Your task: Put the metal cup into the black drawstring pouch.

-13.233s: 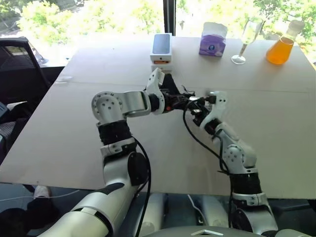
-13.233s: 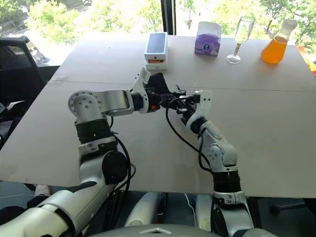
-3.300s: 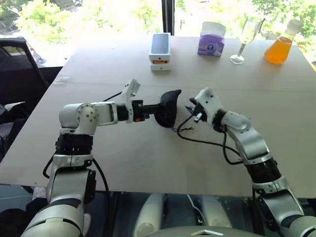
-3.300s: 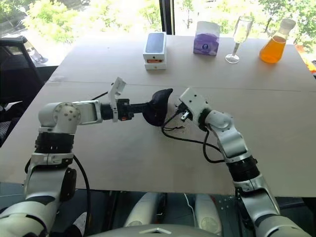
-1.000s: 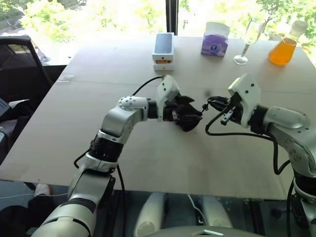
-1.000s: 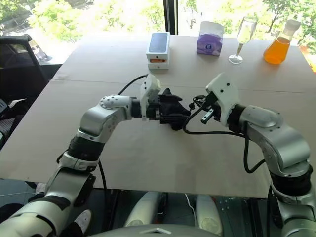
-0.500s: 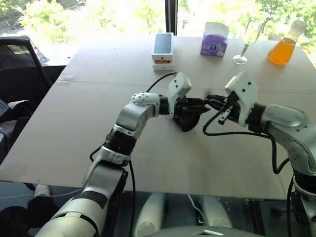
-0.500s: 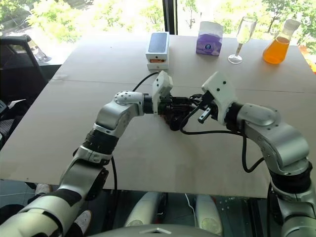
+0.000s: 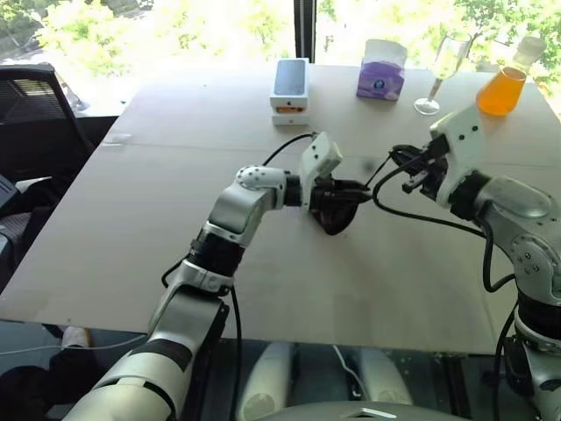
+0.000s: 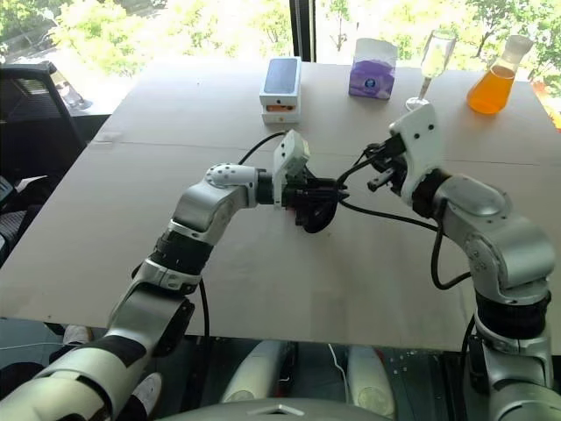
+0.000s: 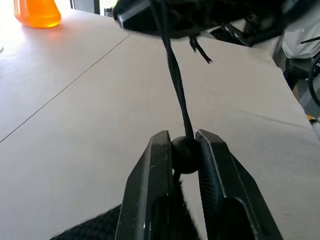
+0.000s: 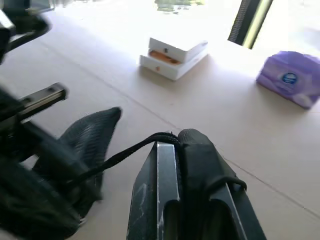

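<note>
Between both claws hangs the black drawstring pouch (image 9: 335, 210).

From the head we looked fwd and down over the table (image 9: 131, 219); both eyes shared nearly the same scene. Each wrist cam sat v. close behind its fingers; both caught the black drawstring pouch (image 12: 90, 135) and its cord (image 11: 176, 80).

Harsh window backlight, blown-out glare
</note>
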